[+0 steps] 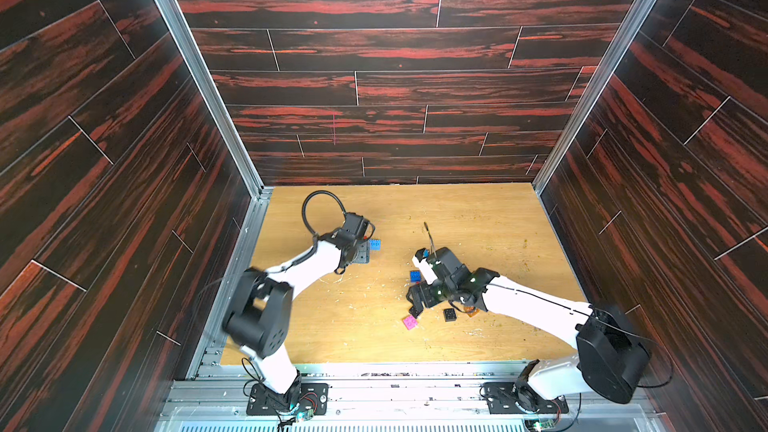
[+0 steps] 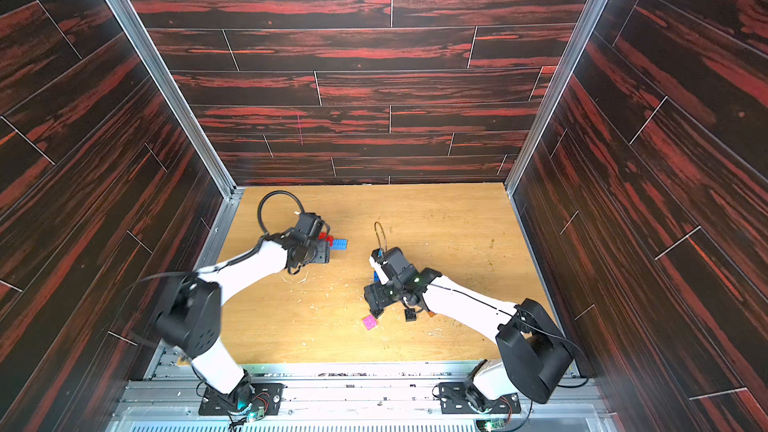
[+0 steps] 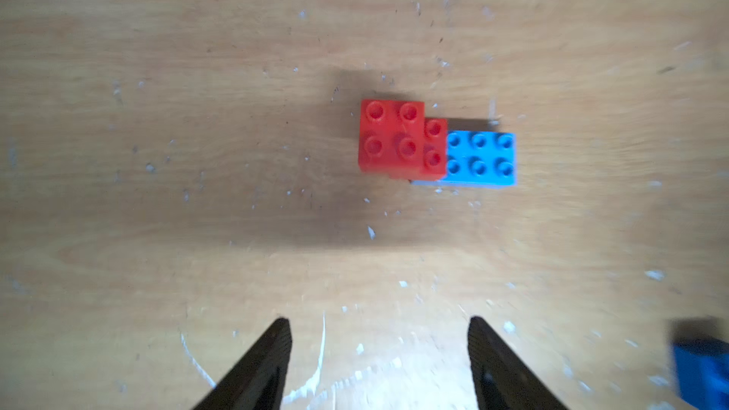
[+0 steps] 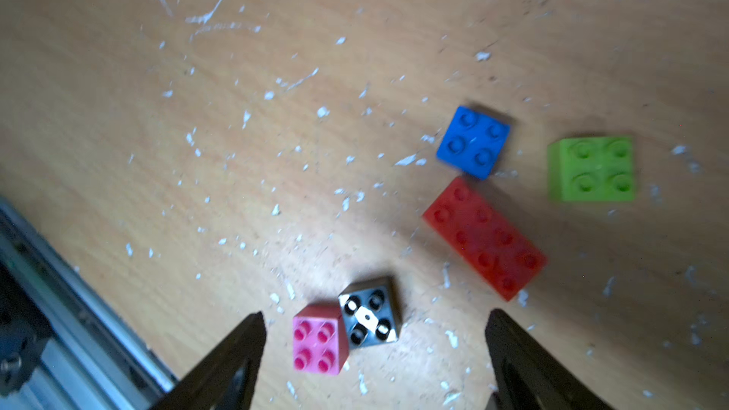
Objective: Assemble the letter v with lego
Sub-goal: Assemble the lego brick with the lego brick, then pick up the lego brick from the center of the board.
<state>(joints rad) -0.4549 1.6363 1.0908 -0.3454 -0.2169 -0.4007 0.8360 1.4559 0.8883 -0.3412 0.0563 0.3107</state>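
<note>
Hovering: L gripper point(image 3: 378, 329) spread near red/lt-blue lego stack point(image 3: 402, 140); R gripper point(image 4: 374, 329) spread above pink brick point(image 4: 317, 343).

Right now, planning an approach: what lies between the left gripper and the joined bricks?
Only bare tabletop between left gripper and joined bricks; the left wrist view shows it.

A pale wooden tabletop point(image 1: 490, 218) carries white flecks point(image 4: 276, 211), perhaps chipped paint; dark red-streaked plank walls point(image 1: 374, 56) enclose it; an aluminium rail point(image 1: 395, 384) fronts it.

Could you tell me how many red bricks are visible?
3: red square on lower red brick, against the light blue brick; red oblong beside the blue square. More may be hidden.
</note>
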